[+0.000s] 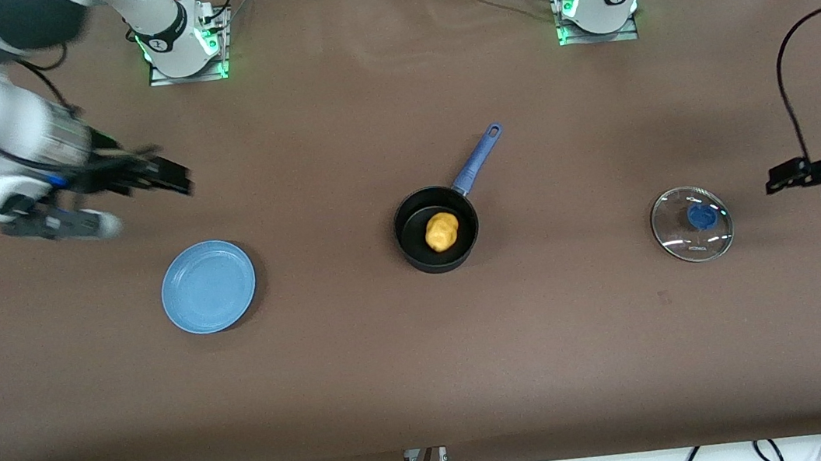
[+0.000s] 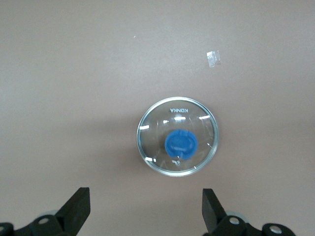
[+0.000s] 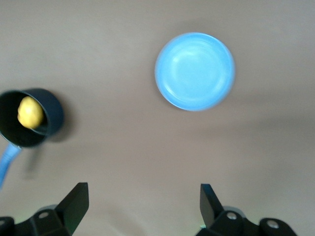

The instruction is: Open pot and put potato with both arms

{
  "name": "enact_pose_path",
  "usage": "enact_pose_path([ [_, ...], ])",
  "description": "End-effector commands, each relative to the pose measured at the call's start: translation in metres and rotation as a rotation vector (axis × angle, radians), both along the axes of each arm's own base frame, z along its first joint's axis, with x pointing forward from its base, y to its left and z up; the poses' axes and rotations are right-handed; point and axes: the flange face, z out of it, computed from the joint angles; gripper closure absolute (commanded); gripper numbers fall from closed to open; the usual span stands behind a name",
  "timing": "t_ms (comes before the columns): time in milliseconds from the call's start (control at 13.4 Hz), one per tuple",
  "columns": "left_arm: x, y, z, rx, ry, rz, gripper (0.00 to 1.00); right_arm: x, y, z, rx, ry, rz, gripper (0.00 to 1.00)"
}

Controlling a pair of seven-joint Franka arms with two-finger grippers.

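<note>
The black pot (image 1: 437, 240) with its long blue handle stands uncovered at the table's middle, and the yellow potato (image 1: 442, 231) lies inside it. Pot (image 3: 29, 118) and potato (image 3: 28, 112) also show in the right wrist view. The glass lid (image 1: 691, 222) with its blue knob lies flat on the table toward the left arm's end; it also shows in the left wrist view (image 2: 177, 136). My left gripper (image 1: 784, 176) is open and empty, raised beside the lid. My right gripper (image 1: 169, 177) is open and empty, raised over the table near the blue plate.
A flat blue plate (image 1: 208, 286) lies toward the right arm's end of the table and also shows in the right wrist view (image 3: 195, 71). A small scrap of clear tape (image 2: 213, 58) lies on the brown cloth near the lid.
</note>
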Motion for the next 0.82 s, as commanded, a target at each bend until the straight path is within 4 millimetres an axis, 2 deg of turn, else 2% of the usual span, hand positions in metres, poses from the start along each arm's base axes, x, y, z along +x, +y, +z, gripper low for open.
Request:
enact_pose_path([
  [0,-0.026,-0.029,0.058,0.060,0.003,0.088,0.00,-0.031,-0.031,0.013,-0.019,0.011,0.031,0.00],
  [74,-0.031,-0.044,0.072,0.074,0.003,0.087,0.00,-0.034,-0.044,0.015,-0.024,0.009,0.050,0.00],
  [223,-0.047,-0.056,0.093,0.043,0.026,0.124,0.00,-0.036,-0.061,0.014,-0.046,0.022,0.053,0.00],
  [298,-0.048,-0.071,0.108,0.023,0.032,0.118,0.00,-0.036,-0.070,0.015,-0.045,0.019,0.046,0.00],
  [372,-0.048,-0.101,0.124,0.033,0.060,0.104,0.00,-0.035,-0.073,0.017,-0.045,0.011,0.047,0.00],
  [446,-0.048,-0.119,0.133,0.043,0.084,0.137,0.00,-0.036,-0.069,0.018,-0.050,0.003,0.054,0.00],
  [521,-0.047,-0.133,0.138,0.051,0.090,0.163,0.00,-0.034,-0.069,0.021,-0.063,-0.010,0.057,0.00],
  [669,-0.042,-0.144,0.130,0.041,0.101,0.142,0.00,-0.029,-0.073,0.028,-0.070,-0.042,0.061,0.00],
  [744,-0.041,-0.147,0.134,0.039,0.092,0.141,0.00,-0.027,-0.073,0.030,-0.072,-0.052,0.062,0.00],
])
